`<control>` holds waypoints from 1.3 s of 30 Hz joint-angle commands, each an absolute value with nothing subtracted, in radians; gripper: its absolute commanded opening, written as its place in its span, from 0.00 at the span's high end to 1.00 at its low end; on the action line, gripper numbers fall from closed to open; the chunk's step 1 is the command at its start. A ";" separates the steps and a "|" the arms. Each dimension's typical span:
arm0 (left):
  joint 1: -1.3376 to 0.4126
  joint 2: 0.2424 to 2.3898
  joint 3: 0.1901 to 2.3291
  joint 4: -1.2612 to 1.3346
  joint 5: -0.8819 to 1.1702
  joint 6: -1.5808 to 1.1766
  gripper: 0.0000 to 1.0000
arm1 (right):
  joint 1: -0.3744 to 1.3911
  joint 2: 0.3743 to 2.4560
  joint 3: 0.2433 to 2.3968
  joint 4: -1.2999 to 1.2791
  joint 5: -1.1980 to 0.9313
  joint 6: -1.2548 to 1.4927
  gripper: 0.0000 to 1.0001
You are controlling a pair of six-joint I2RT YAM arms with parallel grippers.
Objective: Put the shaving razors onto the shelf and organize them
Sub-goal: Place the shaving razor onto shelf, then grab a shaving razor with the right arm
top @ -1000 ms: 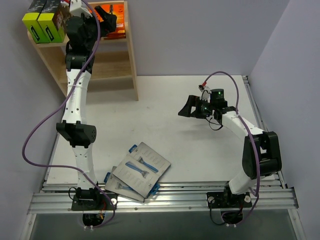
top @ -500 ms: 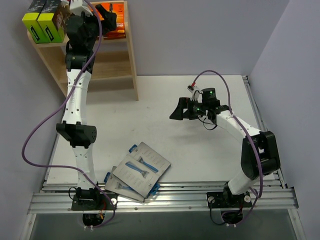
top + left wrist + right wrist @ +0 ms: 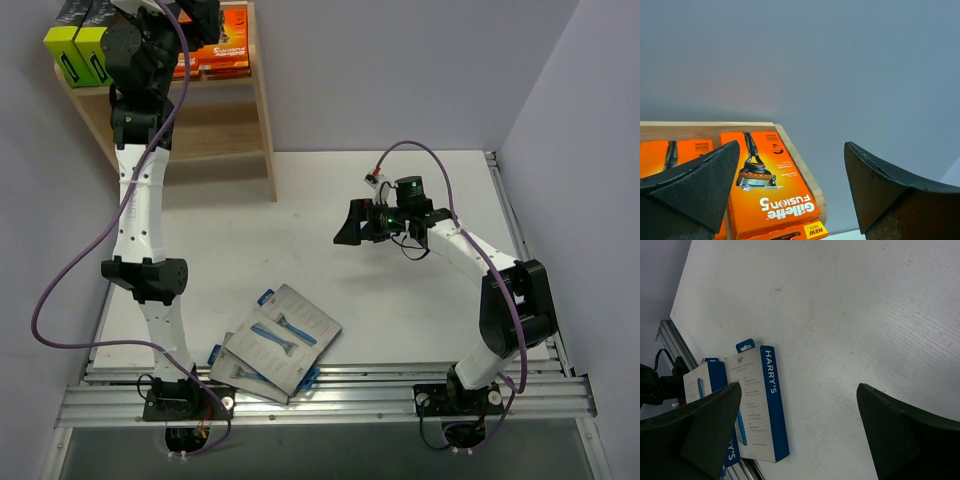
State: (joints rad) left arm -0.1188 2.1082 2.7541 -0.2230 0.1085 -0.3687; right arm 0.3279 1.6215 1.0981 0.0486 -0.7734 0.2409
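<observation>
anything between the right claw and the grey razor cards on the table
Nothing. Only bare white table separates the right claw from the grey razor cards, as the top external view shows.

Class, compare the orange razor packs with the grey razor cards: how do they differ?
The orange packs sit on the top tier of the shelf; the grey cards lie on the table. Orange packs lie side by side; grey cards overlap, skewed. Both are flat razor packs.
</observation>
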 commanded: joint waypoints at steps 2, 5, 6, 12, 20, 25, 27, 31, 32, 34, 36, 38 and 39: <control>-0.081 2.054 2.726 -0.261 0.081 -0.313 0.06 | 0.333 1.618 1.131 0.035 -0.779 0.222 0.05; -0.046 2.054 2.723 -0.314 0.054 -0.316 0.06 | 0.333 1.620 1.131 0.035 -0.778 0.221 0.05; -0.029 2.054 2.721 -0.324 0.046 -0.316 0.06 | 0.334 1.623 1.132 0.035 -0.776 0.219 0.05; 0.029 2.046 2.701 -0.380 0.011 -0.325 0.11 | 0.336 1.638 1.135 0.034 -0.798 0.218 0.16; 0.058 2.034 2.640 -0.379 -0.017 -0.299 0.19 | 0.337 1.651 1.141 0.031 -0.811 0.216 0.24; 0.067 2.055 2.638 -0.390 -0.008 -0.304 0.20 | 0.337 1.655 1.141 0.026 -0.813 0.210 0.25; 0.069 2.068 2.645 -0.399 -0.002 -0.307 0.20 | 0.339 1.658 1.144 0.023 -0.811 0.210 0.25; 0.071 2.083 2.643 -0.405 -0.003 -0.307 0.19 | 0.337 1.666 1.149 0.018 -0.805 0.206 0.23; 0.069 2.086 2.643 -0.406 -0.005 -0.307 0.19 | 0.339 1.667 1.149 0.017 -0.802 0.206 0.23; 0.069 2.089 2.638 -0.405 -0.002 -0.308 0.19 | 0.337 1.667 1.149 0.015 -0.801 0.204 0.22; 0.069 2.097 2.638 -0.406 0.000 -0.310 0.19 | 0.337 1.672 1.149 0.014 -0.801 0.203 0.22; 0.068 2.102 2.638 -0.408 0.000 -0.313 0.19 | 0.337 1.672 1.149 0.014 -0.799 0.201 0.22; 0.066 2.103 2.638 -0.410 0.000 -0.313 0.19 | 0.337 1.675 1.150 0.014 -0.799 0.201 0.22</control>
State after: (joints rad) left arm 0.0624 2.0895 2.6312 -0.4095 0.0040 -0.3115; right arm 0.3298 1.6684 1.1095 0.0242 -0.7864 0.2184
